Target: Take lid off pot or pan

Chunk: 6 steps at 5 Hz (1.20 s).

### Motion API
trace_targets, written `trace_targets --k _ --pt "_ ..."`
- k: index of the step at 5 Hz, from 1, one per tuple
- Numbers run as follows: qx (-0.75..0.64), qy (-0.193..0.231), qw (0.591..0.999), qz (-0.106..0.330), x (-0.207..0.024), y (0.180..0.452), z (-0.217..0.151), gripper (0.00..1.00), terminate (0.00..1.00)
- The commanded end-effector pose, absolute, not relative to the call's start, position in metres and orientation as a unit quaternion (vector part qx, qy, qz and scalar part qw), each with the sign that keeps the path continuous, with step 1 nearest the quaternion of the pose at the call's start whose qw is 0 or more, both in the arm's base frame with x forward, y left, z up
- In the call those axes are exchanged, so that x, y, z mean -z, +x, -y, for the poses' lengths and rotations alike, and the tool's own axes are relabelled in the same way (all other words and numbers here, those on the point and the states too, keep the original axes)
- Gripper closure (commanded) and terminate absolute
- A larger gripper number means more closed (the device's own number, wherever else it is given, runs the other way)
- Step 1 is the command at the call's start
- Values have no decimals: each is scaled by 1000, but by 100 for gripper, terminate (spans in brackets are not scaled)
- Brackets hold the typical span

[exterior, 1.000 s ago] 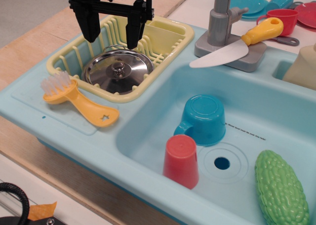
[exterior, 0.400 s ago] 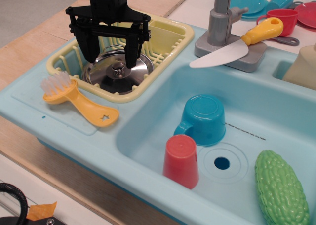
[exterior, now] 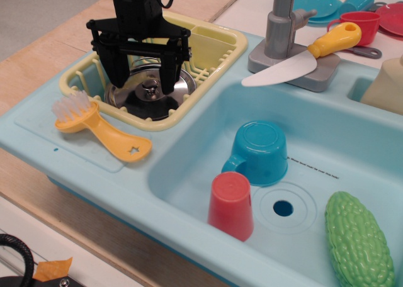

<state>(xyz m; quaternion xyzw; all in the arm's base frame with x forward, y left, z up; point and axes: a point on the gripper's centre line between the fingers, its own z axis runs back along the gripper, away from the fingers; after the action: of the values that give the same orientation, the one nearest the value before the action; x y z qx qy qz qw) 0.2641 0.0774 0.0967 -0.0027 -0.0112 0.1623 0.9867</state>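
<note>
The shiny round steel lid (exterior: pixel 157 98) with a small metal knob (exterior: pixel 150 90) lies in the yellow dish rack (exterior: pixel 208 54) at the upper left. It covers the pot, of which I only see a sliver of rim behind the lid. My black gripper (exterior: pixel 143 79) hangs straight over the lid, open. Its two fingers (exterior: pixel 169 78) straddle the knob, left and right, with tips just above the lid's surface. They do not touch the knob.
A yellow brush (exterior: pixel 94 126) lies on the drainboard in front of the rack. In the sink basin (exterior: pixel 352 142) sit an upturned blue cup (exterior: pixel 259 151), a red cup (exterior: pixel 231 205) and a green gourd (exterior: pixel 359 240). A toy knife (exterior: pixel 302 60) rests by the grey faucet (exterior: pixel 280 22).
My gripper has come down from above the rack to just over the lid, its open fingers now either side of the knob. The lid has not moved.
</note>
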Motion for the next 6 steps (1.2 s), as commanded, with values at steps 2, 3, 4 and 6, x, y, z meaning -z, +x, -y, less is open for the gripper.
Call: trace_targets --k 2,3,4,6 --pt "-175 -15 984 -4 -93 272 -86 100 0" --pt "-175 -13 985 -4 -96 270 -85 100 0" --pt "-173 -6 985 10 -103 267 -83 100 0" --pt "-154 34 986 53 -143 280 -78 100 0"
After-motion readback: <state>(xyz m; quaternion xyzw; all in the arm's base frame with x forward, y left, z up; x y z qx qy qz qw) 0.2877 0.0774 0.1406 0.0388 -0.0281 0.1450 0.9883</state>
